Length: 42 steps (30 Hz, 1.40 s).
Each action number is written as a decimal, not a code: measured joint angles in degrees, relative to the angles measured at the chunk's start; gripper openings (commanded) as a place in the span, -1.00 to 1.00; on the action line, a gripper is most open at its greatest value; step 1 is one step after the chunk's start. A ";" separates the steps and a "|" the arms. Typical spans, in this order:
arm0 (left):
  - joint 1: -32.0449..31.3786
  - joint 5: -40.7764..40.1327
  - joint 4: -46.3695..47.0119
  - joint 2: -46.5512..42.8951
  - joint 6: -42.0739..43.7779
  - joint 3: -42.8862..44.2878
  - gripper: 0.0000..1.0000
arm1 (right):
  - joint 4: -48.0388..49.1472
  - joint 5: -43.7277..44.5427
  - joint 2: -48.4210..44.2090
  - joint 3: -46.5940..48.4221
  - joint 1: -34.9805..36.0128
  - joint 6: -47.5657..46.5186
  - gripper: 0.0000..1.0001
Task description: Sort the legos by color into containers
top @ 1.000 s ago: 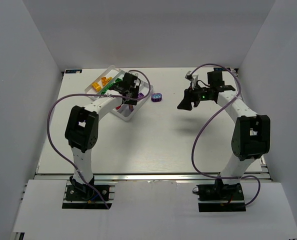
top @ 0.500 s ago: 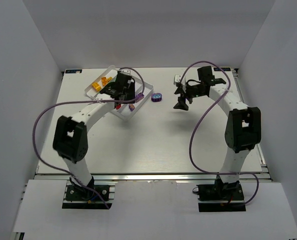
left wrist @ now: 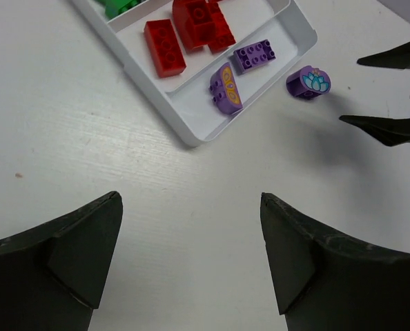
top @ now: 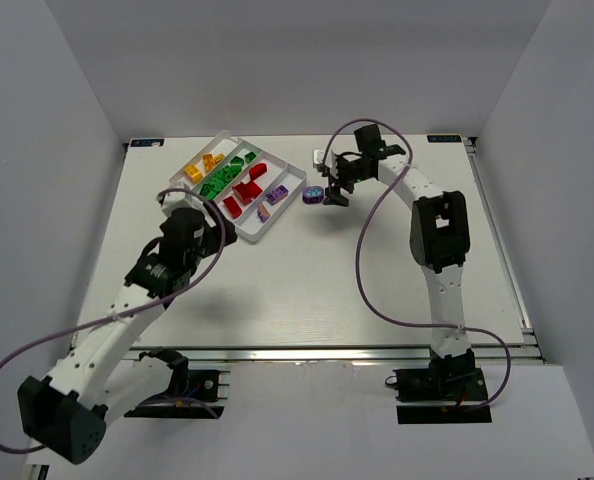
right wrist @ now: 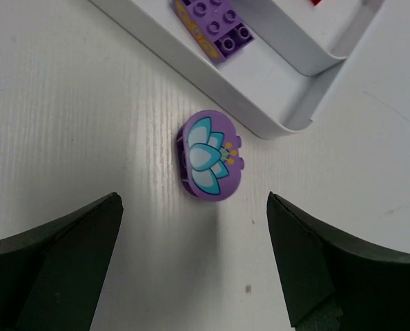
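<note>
The white tray [top: 253, 233] holds the sorted legos in its containers: yellow [top: 205, 165], green [top: 222, 178], red [top: 245, 190] and purple [top: 272, 200]. The left wrist view shows two purple bricks [left wrist: 253, 55] in the end compartment and red bricks [left wrist: 165, 47] beside them. One round purple lego [right wrist: 210, 154] with a flower print lies on the table just outside the tray's corner. My right gripper [right wrist: 192, 200] hovers open just short of it, nothing between its fingers. My left gripper [left wrist: 190, 200] is open and empty, back from the tray over bare table.
The tray's rim [right wrist: 274, 124] sits very close to the round lego. The right gripper's fingers [left wrist: 388, 127] show at the right edge of the left wrist view. White walls enclose the table on three sides.
The left arm pulled back from the tray toward the near left and its jaws opened wider. The right arm swung left to the round purple lego, jaws spreading wide.
</note>
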 measured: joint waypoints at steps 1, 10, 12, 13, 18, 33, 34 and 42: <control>0.00 -0.35 -0.26 -2.10 -1.29 -1.55 0.80 | -0.15 0.61 0.68 0.31 0.52 0.04 0.79; 0.00 -3.41 -4.94 -14.16 -10.03 -6.75 0.80 | 2.23 6.08 5.64 4.35 3.34 7.43 0.79; 0.00 -3.72 -5.42 -14.86 -11.10 -6.91 0.80 | 3.30 7.06 5.81 4.39 3.19 8.50 0.79; 0.00 -3.76 -5.53 -15.06 -11.58 -7.02 0.80 | 3.65 7.54 5.92 4.48 3.13 9.05 0.79; 0.00 -3.76 -5.73 -14.82 -12.94 -7.80 0.80 | 4.92 9.09 7.06 5.27 2.89 9.75 0.79; 0.00 -3.72 -5.99 -12.70 -13.62 -7.80 0.80 | 9.01 10.49 10.86 7.37 3.58 12.59 0.68; 0.00 -3.72 -6.08 -12.70 -13.62 -7.80 0.80 | 9.31 10.47 10.99 7.37 3.63 12.76 0.67; 0.00 -3.74 -6.12 -12.57 -13.79 -7.78 0.80 | 9.62 9.55 11.30 7.28 3.93 12.72 0.24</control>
